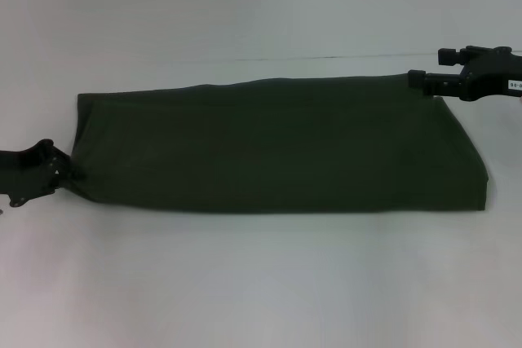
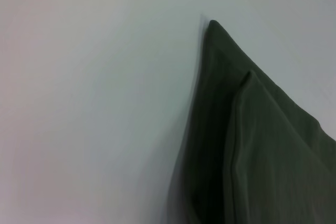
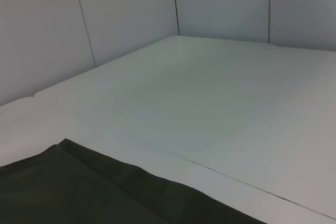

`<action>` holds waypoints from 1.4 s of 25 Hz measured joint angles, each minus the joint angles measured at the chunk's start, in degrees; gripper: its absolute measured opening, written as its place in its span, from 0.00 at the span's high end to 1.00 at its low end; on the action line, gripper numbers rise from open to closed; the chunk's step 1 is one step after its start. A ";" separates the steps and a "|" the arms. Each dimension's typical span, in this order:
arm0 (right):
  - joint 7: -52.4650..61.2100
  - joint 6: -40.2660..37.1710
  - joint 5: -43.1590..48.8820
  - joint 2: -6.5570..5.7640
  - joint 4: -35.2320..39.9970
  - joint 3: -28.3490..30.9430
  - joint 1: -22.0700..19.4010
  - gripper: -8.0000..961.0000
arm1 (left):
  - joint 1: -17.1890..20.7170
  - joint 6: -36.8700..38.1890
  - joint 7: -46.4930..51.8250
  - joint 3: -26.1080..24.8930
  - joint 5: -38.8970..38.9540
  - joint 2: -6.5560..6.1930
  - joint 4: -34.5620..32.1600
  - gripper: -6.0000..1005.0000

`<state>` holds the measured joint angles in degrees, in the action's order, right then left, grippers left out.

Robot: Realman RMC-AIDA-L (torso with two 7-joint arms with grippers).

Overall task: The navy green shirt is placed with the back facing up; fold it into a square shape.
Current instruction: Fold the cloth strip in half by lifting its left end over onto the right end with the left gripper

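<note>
The navy green shirt [image 1: 277,148] lies folded into a long band across the middle of the white bench [image 1: 261,283], layers doubled at its left end. The left pincer [image 1: 67,170], at the left edge, grips the shirt's lower-left corner. The right pincer [image 1: 418,79], upper right, hovers over its upper-right corner; its fingers are open.

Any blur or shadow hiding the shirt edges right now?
Head view: even light, navy green shirt nearly uniformly dark, folds hard to read. Left wrist view: shirt corner's edge smeared against the table. Right wrist view: shirt hem distinct, no glare.
</note>
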<state>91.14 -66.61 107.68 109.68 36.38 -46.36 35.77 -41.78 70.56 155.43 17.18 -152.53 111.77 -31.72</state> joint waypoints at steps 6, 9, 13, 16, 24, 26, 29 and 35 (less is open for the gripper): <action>0.00 0.09 0.04 0.00 0.00 0.00 0.00 0.14 | -0.09 -0.06 -0.67 0.15 -0.14 0.02 0.04 0.84; -0.01 0.09 0.06 0.00 0.00 0.00 0.00 0.14 | -0.31 0.02 -0.77 0.83 -0.38 -0.01 0.08 0.74; -0.01 0.08 0.08 0.05 0.00 -0.04 0.06 0.14 | -0.36 -0.07 -0.79 1.01 -0.40 -0.03 0.09 0.88; -0.03 0.08 0.08 0.07 0.00 -0.10 0.08 0.14 | -0.37 -0.08 -0.80 1.02 -0.32 -0.05 0.07 0.94; 0.29 0.00 1.82 0.28 0.00 -0.15 0.39 0.14 | 1.54 2.07 -1.11 0.88 -0.41 -0.35 -3.71 0.96; 0.35 0.02 2.34 0.52 0.08 -0.13 0.44 0.14 | 2.70 3.74 -1.60 0.42 -0.42 -0.62 -5.67 0.96; 0.42 0.03 2.49 0.60 0.16 0.08 0.57 0.14 | 4.06 7.17 -4.57 -1.31 -0.44 -1.39 -8.62 0.96; 1.20 0.07 2.49 0.61 0.04 0.30 0.62 0.14 | 6.13 12.74 -9.28 -1.99 -1.05 -3.09 -14.50 0.96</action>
<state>92.34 -66.54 110.16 110.29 36.42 -46.05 36.39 -35.65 83.30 146.15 15.19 -153.58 108.68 -46.22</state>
